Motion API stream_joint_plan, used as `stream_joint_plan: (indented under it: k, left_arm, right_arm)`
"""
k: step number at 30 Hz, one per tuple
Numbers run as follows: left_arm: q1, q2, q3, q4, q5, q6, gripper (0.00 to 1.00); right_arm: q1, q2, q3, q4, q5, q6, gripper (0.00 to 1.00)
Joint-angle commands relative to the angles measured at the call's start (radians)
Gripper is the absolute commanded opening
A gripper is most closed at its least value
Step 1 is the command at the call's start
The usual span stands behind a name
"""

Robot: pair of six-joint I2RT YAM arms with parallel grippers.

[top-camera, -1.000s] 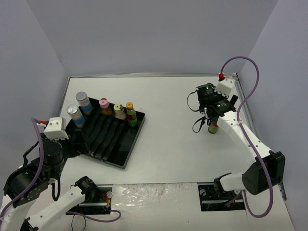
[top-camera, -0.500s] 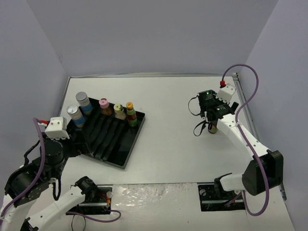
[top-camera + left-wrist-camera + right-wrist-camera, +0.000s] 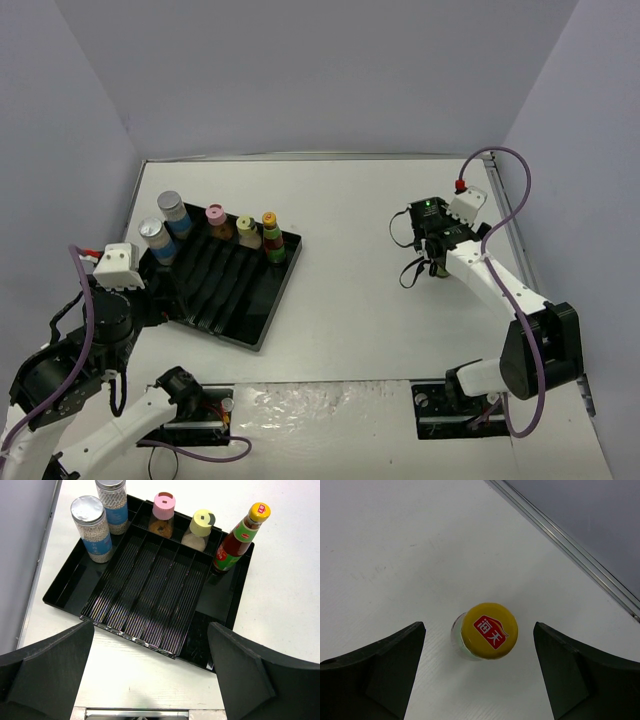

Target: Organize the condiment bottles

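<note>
Nearest the bases, at about 10 o'clock in the top view, the left gripper (image 3: pixel 151 645) hangs over the near edge of the black tray (image 3: pixel 150 590). Its jaws are spread wide and hold nothing. Five bottles stand upright in a row along the tray's far side: two silver-lidded jars (image 3: pixel 90 527), a pink-capped bottle (image 3: pixel 162 515), a pale-yellow-capped bottle (image 3: pixel 200 527) and a dark sauce bottle (image 3: pixel 237 537) in the side channel at the 3 o'clock end.

Farther out, at about 2 o'clock and well apart from the tray, the right gripper (image 3: pixel 479 630) points down over the last bottle (image 3: pixel 489 630), which stands on the bare table (image 3: pixel 395 540). Only its yellow cap and a sliver of shoulder show. The jaws are spread with the cap almost centred between them, a touch toward 3 o'clock.

The step in hand looks like picking up this bottle. The gripper would do best to nudge right to centre the cap, then come straight down past it — the cap is wider than the neck, so a pinch lower down should hold better. A gentle, even squeeze should keep the bottle upright. The free stretch of channel just nearer than the matching sauce bottle looks like the natural spot for it.
</note>
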Motion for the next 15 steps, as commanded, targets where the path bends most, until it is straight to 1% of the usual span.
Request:
stream_joint_plan:
  k: [1, 8, 12, 15]
  left_arm:
    - [-0.008, 0.013, 0.015, 0.033, -0.007, 0.009, 0.94]
    - [-0.008, 0.007, 0.013, 0.026, -0.010, 0.008, 0.94]
    - [-0.008, 0.006, 0.014, 0.022, -0.013, 0.010, 0.94]
    - [-0.008, 0.008, 0.017, 0.019, -0.013, 0.012, 0.94]
  right_arm:
    - [-0.010, 0.011, -0.027, 0.081, 0.057, 0.037, 0.85]
    - [-0.031, 0.018, -0.072, 0.157, 0.071, 0.031, 0.83]
    - [-0.035, 0.027, -0.079, 0.186, 0.068, 0.025, 0.80]
    - [-0.037, 0.035, -0.082, 0.197, 0.081, 0.018, 0.74]
